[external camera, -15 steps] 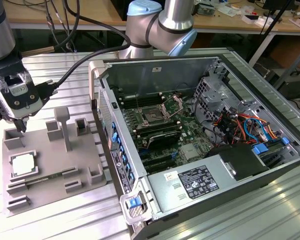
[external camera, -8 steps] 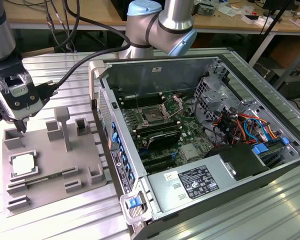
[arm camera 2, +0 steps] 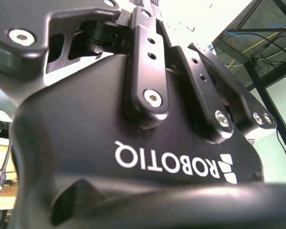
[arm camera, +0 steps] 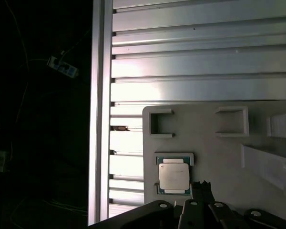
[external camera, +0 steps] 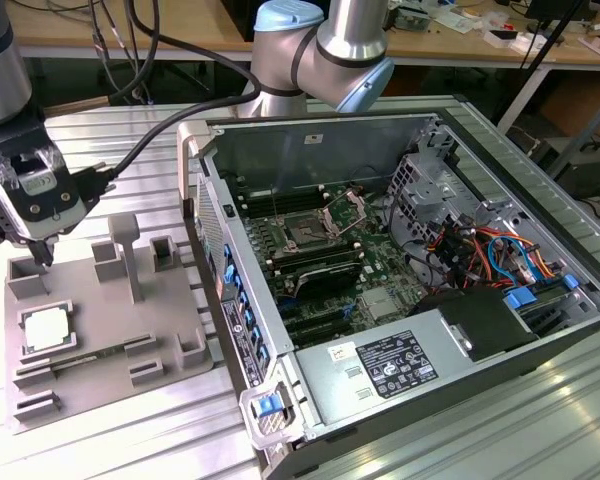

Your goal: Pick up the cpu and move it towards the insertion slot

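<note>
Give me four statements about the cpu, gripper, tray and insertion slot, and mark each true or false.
1. The cpu lies in the grey tray. True.
2. The gripper holds the cpu. False: it hangs above the tray, apart from the cpu.
3. The insertion slot is inside the open computer case. True.
4. The tray stands inside the case. False: it stands on the slatted metal table, at the exterior view's left of the case.

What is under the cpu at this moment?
The cpu lies in a framed recess of the grey tray, which rests on the slotted metal table. The recess floor directly beneath the chip is covered, so cannot be seen.
</note>
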`<state>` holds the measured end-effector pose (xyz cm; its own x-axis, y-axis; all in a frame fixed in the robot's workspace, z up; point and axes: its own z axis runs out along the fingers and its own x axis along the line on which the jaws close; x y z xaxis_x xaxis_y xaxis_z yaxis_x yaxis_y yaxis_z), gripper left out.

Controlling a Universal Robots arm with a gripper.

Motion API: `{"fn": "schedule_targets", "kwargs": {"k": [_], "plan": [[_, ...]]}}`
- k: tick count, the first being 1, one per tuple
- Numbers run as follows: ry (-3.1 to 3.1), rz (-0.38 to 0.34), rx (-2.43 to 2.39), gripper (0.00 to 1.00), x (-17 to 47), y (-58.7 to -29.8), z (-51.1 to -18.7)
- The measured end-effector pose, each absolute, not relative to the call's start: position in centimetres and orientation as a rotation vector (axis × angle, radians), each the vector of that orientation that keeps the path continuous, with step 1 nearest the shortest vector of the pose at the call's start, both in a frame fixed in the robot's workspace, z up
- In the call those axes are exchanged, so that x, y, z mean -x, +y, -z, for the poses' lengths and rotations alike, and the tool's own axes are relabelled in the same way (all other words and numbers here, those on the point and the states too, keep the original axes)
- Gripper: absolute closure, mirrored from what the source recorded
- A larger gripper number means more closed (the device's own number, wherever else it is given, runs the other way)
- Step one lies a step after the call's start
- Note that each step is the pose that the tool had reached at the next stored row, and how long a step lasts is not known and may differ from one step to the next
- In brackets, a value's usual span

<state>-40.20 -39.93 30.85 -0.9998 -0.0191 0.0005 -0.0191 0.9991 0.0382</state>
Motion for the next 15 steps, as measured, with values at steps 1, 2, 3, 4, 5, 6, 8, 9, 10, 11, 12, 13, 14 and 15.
{"fn": "schedule_targets", "kwargs": {"k": [1, 2, 3, 4, 5, 6, 8, 9, 10, 11, 12, 13, 14, 15], "plan": [[-3.140, 0.060, -0.030, 0.89, 40.20, -39.93, -30.83], [-3.140, 0.060, -0.030, 0.89, 40.20, -39.93, -30.82], [-3.140, 0.060, -0.030, 0.89, 40.20, -39.92, -30.80], [-3.140, 0.060, -0.030, 0.89, 40.21, -39.92, -30.77], [-3.140, 0.060, -0.030, 0.89, 40.21, -39.92, -30.75], [-3.140, 0.060, -0.030, 0.89, 40.21, -39.93, -30.74], [-3.140, 0.060, -0.030, 0.89, 40.21, -39.93, -30.72], [-3.140, 0.060, -0.030, 0.89, 40.21, -39.93, -30.71], [-3.140, 0.060, -0.030, 0.89, 40.21, -39.93, -30.69], [-3.140, 0.060, -0.030, 0.89, 40.21, -39.93, -30.69], [-3.140, 0.060, -0.030, 0.89, 40.22, -39.93, -30.67], [-3.140, 0.060, -0.030, 0.89, 40.22, -39.93, -30.65], [-3.140, 0.060, -0.030, 0.89, 40.22, -39.93, -30.64], [-3.140, 0.060, -0.030, 0.89, 40.22, -39.93, -30.63]]}}
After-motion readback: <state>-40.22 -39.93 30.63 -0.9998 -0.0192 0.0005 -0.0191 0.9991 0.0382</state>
